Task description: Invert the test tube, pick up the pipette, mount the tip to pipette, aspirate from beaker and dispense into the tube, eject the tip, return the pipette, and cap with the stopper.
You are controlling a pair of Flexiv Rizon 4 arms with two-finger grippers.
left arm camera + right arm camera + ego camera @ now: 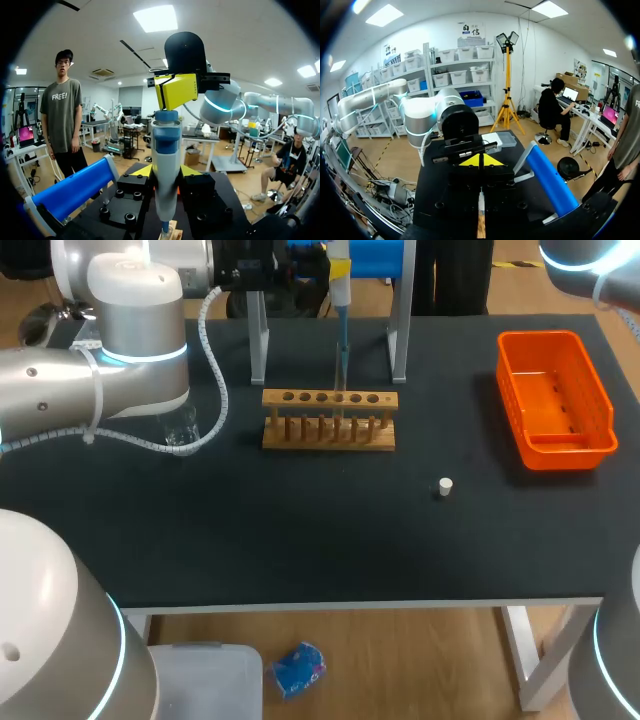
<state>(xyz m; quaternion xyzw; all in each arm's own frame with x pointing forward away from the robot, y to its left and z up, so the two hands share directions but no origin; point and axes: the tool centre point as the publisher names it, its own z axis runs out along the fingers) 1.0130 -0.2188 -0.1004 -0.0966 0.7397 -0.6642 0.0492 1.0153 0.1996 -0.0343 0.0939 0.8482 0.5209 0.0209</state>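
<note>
Pipette (166, 165): judged light, rigid, smooth plastic barrel; hold mid-body. Left gripper (166, 171) clamps it there. Right gripper (175, 91), fingers together and empty, apparently rests on the plunger (166, 116).

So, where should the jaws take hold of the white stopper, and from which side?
Probably across its round side wall, coming straight down: the white stopper seems to stand upright and alone on the table, with nothing close beside it.
</note>
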